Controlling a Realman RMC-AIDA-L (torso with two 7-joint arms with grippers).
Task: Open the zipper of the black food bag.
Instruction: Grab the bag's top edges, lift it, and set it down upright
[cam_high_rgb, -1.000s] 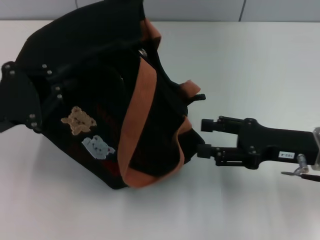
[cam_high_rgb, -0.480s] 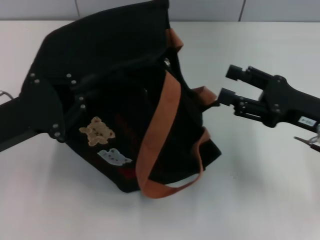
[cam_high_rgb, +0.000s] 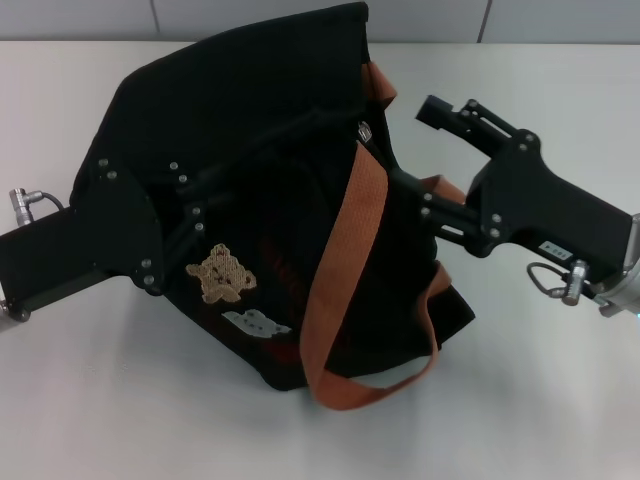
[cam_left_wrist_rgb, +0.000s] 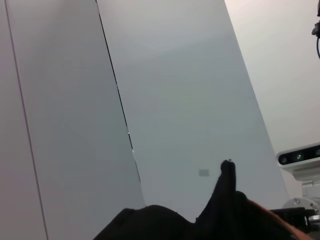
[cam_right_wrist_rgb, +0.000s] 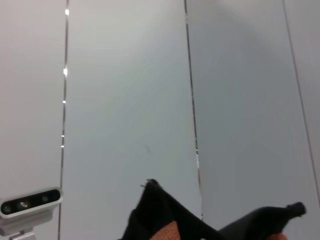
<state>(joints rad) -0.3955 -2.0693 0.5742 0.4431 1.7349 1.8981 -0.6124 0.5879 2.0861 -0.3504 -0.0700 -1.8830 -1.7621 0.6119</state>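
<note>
The black food bag (cam_high_rgb: 260, 150) lies tilted on the white table, with its bear patch (cam_high_rgb: 222, 275) and pale grey patch (cam_high_rgb: 255, 323) facing me. One orange-brown handle (cam_high_rgb: 345, 250) loops over its front. My left gripper (cam_high_rgb: 190, 197) reaches in from the left and is shut on the bag's side fabric. My right gripper (cam_high_rgb: 415, 142) is open at the bag's right top edge, its nearer finger touching the fabric beside the handle end (cam_high_rgb: 443, 186). A small silver piece (cam_high_rgb: 365, 129) glints at the top seam; I cannot tell whether it belongs to the zipper. Black bag fabric (cam_left_wrist_rgb: 165, 222) fills the bottom of the left wrist view.
The white table (cam_high_rgb: 540, 400) runs to a pale panelled wall (cam_high_rgb: 440, 18) at the back. A black corner of the bag (cam_right_wrist_rgb: 155, 207) rises in the right wrist view before the wall panels. The left arm's wrist camera (cam_right_wrist_rgb: 30, 202) shows there low down.
The bag and my left gripper have shifted to the right together. My right gripper has risen from the bag's near right corner to its top right edge and closed in on it.
</note>
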